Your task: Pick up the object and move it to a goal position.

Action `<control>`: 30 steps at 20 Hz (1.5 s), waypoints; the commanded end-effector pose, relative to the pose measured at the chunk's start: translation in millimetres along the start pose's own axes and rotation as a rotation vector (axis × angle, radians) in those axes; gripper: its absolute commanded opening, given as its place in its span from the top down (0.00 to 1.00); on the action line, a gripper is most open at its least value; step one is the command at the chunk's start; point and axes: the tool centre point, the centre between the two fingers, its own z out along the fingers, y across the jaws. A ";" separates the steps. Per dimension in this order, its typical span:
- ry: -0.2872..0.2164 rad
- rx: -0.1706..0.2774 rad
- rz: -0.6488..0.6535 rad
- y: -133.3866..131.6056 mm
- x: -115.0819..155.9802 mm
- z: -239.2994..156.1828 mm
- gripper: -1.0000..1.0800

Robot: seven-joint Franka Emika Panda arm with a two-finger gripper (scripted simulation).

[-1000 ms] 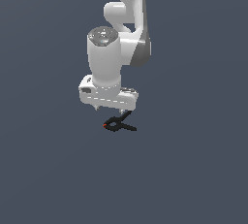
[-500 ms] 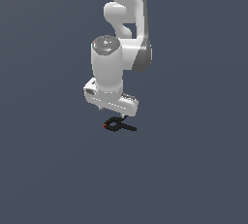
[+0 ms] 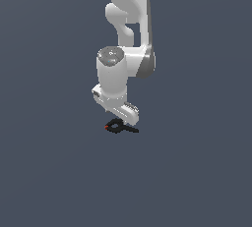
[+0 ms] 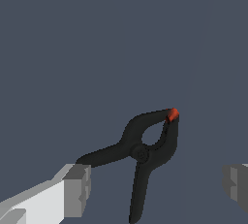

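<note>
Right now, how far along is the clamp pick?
Done: the arm is near the clamp, with the tool still above it. In hand: descent and alignment; the wrist view shows both fingers apart, open, with the clamp's handles between them and its red tip pointing away. Nothing is gripped yet. Left: close on the clamp, lift, and carry it to the goal, which neither view shows.

You're looking at a matt black, plastic-looking clamp (image 4: pixel 140 152) w/ a brighter red tip (image 4: pixel 172 115), smooth white arm shell (image 3: pixel 118 76) w/ soft sheen, dull grey finger pads (image 4: pixel 77 189), and a flat matt grey-blue floor (image 3: pixel 197 172).
</note>
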 end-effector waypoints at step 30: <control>-0.025 -0.021 0.714 1.8 -28.7 66.5 0.04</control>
